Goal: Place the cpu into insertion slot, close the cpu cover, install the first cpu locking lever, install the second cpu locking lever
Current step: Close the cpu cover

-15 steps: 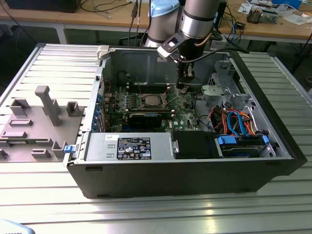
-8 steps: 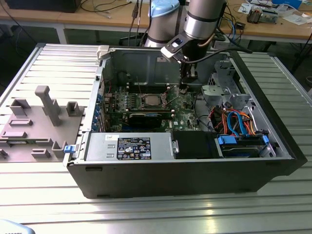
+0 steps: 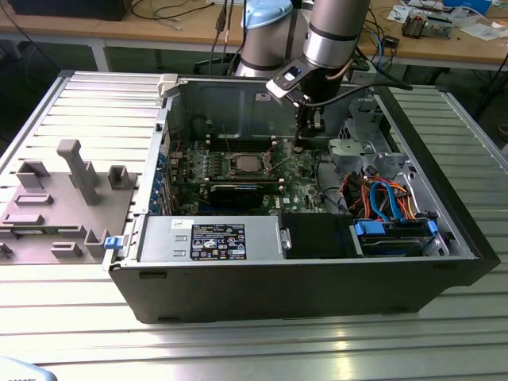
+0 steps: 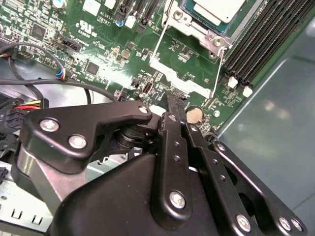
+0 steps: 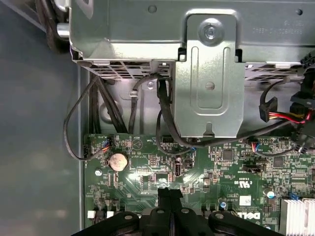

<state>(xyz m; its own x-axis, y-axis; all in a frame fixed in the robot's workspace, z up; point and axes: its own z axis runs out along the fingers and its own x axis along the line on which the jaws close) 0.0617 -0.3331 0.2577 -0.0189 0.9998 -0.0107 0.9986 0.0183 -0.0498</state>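
With the cpu [image 4: 216, 9] already seated in the insertion slot [image 4: 215, 41], the gripper [image 4: 173, 101], pinched shut and empty, hovers by the seemingly open cpu cover [image 4: 179, 74], whose free edge needs pushing down, I'd say.

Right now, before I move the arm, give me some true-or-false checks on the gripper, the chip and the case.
1. The small square silvery-topped cpu lies in the metal-rimmed insertion slot. True.
2. The black gripper grips the cpu. False: it is shut on nothing, above the green motherboard.
3. A round silvery coin battery sits on the motherboard near the gripper. True.
4. The dark computer case has its side panel on. False: it lies open, insides exposed.
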